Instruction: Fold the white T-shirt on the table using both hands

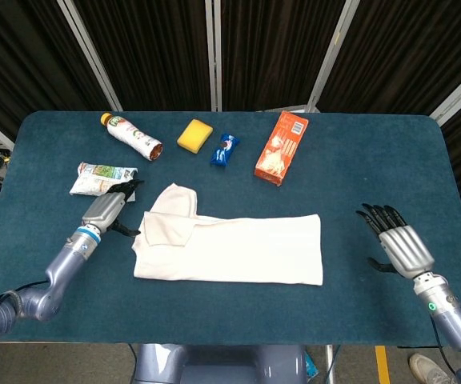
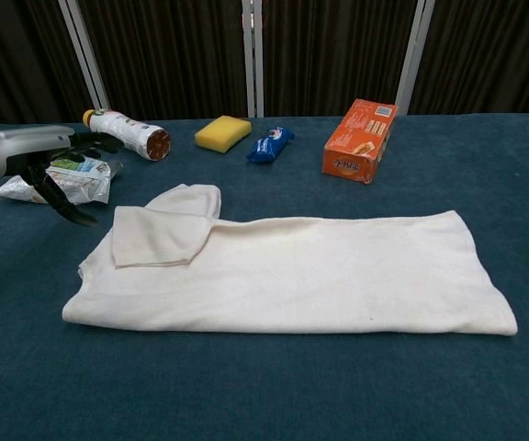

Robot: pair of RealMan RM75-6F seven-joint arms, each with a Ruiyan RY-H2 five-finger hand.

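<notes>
T-shirt [image 1: 230,248] flat on surface [image 1: 374,160], near centre, folded to a long band running 9 to 3 o'clock; one sleeve [image 1: 170,218] doubled back over the 9 o'clock end, lying on top of the band. Same in chest view: T-shirt [image 2: 292,276] spread low, sleeve flap [image 2: 165,234] at its upper left corner.

Left hand [image 1: 109,212] at 9 o'clock of the T-shirt, just beside the sleeve edge, not touching cloth. Fingers spread, nothing held. In chest view left hand [image 2: 53,175] above surface, dark fingers splayed, in front of the pouch.

Right hand [image 1: 394,244] at 3 o'clock of the T-shirt, well apart from its edge. Fingers fanned wide, palm empty. Not seen in chest view.

Along the far edge, 10 to 1 o'clock of the T-shirt: bottle [image 1: 130,136] on its side, sponge [image 1: 194,135], blue packet [image 1: 224,150], orange box [image 1: 281,148]. Pouch [image 1: 101,178] at 10 o'clock, near the left hand; contact with the fingertips cannot be told.
</notes>
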